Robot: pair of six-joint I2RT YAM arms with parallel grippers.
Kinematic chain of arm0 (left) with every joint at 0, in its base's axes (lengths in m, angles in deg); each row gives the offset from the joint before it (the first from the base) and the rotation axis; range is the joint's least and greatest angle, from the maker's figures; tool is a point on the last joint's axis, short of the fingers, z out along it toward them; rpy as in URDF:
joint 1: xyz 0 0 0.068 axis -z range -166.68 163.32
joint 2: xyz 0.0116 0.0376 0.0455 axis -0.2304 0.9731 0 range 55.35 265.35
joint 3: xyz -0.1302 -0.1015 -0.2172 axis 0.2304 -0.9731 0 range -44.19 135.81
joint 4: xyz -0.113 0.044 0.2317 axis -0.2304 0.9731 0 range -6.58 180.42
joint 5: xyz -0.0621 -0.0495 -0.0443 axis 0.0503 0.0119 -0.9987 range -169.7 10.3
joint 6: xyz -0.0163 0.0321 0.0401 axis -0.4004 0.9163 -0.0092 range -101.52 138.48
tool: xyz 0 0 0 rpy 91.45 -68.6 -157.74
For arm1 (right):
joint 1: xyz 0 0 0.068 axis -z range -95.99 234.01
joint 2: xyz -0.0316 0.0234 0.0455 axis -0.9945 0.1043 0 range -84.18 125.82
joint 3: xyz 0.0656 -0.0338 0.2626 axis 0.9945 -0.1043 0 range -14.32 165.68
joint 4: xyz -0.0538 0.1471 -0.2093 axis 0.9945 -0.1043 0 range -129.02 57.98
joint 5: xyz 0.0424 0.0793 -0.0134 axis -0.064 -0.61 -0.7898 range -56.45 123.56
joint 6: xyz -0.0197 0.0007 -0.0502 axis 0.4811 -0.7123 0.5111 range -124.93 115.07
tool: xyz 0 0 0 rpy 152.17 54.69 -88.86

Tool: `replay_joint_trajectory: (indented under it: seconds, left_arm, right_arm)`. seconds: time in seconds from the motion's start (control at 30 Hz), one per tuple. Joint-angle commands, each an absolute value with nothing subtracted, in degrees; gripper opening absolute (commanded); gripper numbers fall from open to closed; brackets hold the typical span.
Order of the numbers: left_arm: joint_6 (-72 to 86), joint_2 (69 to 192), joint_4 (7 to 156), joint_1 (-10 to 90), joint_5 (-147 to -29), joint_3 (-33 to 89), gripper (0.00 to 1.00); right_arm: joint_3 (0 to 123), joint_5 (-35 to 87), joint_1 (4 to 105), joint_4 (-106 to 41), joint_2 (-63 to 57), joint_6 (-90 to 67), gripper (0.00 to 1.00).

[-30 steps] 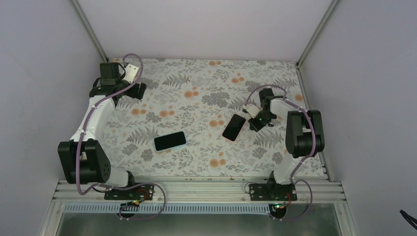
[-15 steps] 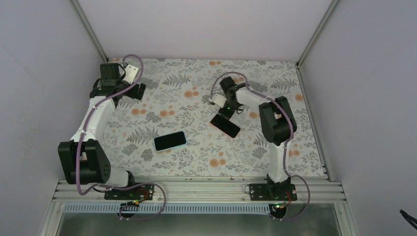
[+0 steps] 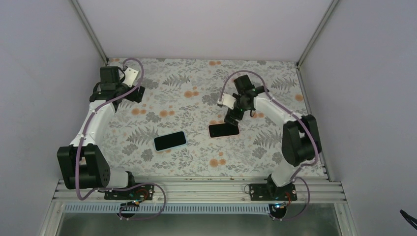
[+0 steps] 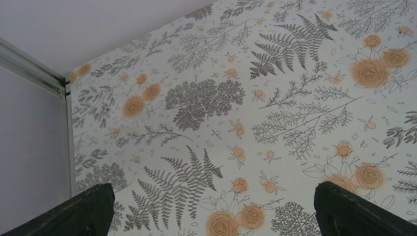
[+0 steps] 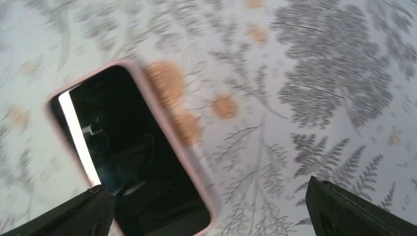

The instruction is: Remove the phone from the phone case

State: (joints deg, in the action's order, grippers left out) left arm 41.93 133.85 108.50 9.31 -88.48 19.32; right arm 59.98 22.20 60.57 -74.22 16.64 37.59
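Note:
A phone with a black screen (image 3: 223, 130) lies flat on the flowered table, still inside its pink phone case (image 5: 169, 147). In the right wrist view the phone (image 5: 128, 157) fills the lower left, and its near end reaches under my left finger. My right gripper (image 3: 230, 118) (image 5: 211, 216) hovers just behind the phone, open, with nothing between its fingers (image 5: 349, 211). My left gripper (image 3: 138, 92) (image 4: 216, 216) is open at the far left of the table, over bare cloth.
A second dark-screened phone with a light blue rim (image 3: 170, 141) lies left of centre, nearer the arm bases. Metal frame posts (image 3: 89, 29) and the enclosure walls bound the table at the back and sides.
My right gripper has opened. The pink-cased phone has turned from slanted to crosswise and shifted slightly left. The right arm swung left, then back. The left arm barely moved.

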Motion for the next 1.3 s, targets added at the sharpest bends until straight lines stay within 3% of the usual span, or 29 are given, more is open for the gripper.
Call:
replay_joint_trajectory:
  seconds: [0.0,0.17,0.83,1.27]
  left_arm:
    - [41.9,134.2,106.1,9.0,-89.6,20.0,1.00]
    - [42.2,134.7,104.7,9.1,-89.8,18.8,1.00]
    - [45.1,134.7,102.8,9.1,-87.3,15.0,1.00]
    - [45.9,135.1,103.4,9.1,-88.7,14.7,1.00]
  right_arm:
    - [52.6,11.1,62.2,-79.7,10.5,63.0,1.00]
    - [52.4,10.9,63.7,-79.5,11.6,70.6,1.00]
    - [61.1,13.9,63.1,-84.9,28.0,71.1,1.00]
    - [52.2,16.6,62.2,-79.1,24.7,68.1,1.00]
